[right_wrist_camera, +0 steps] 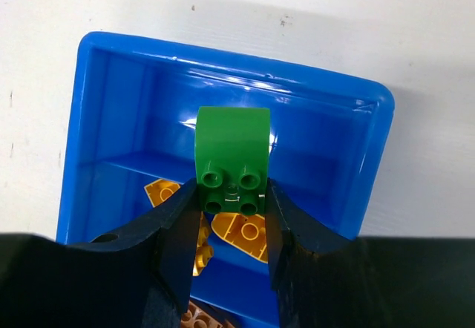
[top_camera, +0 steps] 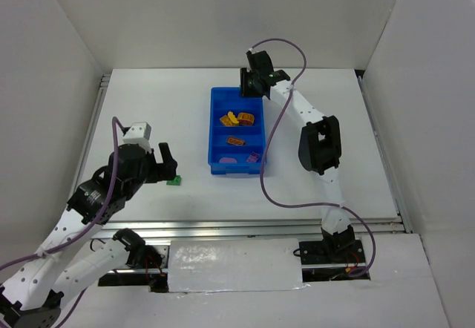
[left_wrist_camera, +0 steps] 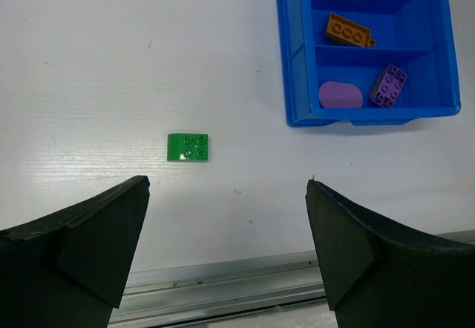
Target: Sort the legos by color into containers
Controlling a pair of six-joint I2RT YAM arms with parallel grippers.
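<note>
Dark jaws of the right arm fill the bottom of the right wrist view, closed on the studded end of a green lego (right_wrist_camera: 231,157) that stands up between them. It hangs over the blue tray (right_wrist_camera: 89,120), above the end compartment (right_wrist_camera: 148,113) at the tray's 12 o'clock end, which looks bare. Orange-yellow legos (right_wrist_camera: 241,235) lie in the next compartment toward 6 o'clock, just past the divider under the jaws.

The step in hand appears to be dropping this piece. To do it well, I would keep the lego centred over the bare compartment, nudging toward 12 o'clock if anything, since the grip sits close to the divider and a piece released there could tip in with the orange-yellow ones. Lowering it inside the walls before parting the jaws should stop it bouncing out; open slowly, then lift straight up.

From the left wrist view, the left arm's jaws stand wide apart with nothing between them, above the desk (left_wrist_camera: 89,61). A second green lego (left_wrist_camera: 188,148) lies flat there, studs up, well apart from the tray at about 8 o'clock of it. A brown lego (left_wrist_camera: 349,31) and purple legos (left_wrist_camera: 388,84) sit in their own compartments, so this loose piece seems to be the last one out.
</note>
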